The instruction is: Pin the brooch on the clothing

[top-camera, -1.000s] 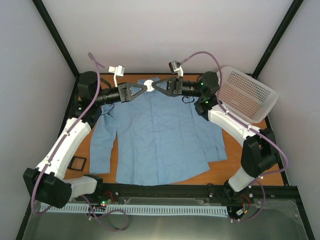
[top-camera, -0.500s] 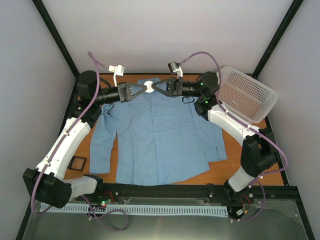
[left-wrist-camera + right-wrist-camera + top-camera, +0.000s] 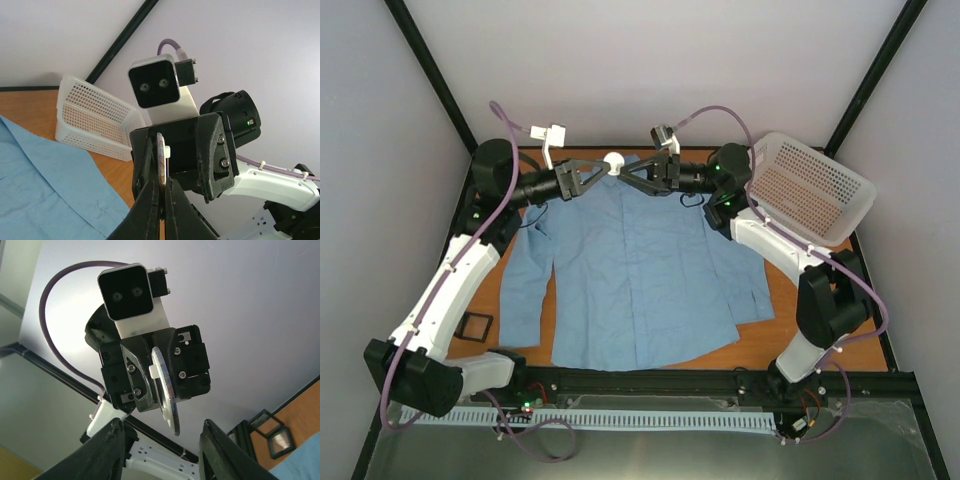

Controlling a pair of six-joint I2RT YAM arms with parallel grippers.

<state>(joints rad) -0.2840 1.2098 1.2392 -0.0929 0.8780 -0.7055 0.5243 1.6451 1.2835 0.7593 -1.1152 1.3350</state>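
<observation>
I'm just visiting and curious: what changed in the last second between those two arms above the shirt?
The left end effector closed on the brooch, and the right end effector opened and let go of it. Brooch and the left end effector shifted slightly upward in the overhead view. The light blue shirt, white basket and small black tray stayed put.

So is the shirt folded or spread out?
Spread out: the shirt lies flat on the table, unfolded, both sleeves laid out alongside its body.

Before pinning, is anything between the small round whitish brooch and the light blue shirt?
Nothing visible does. The brooch, clamped in the left gripper, hangs over the collar of the shirt; the open right gripper faces it.
</observation>
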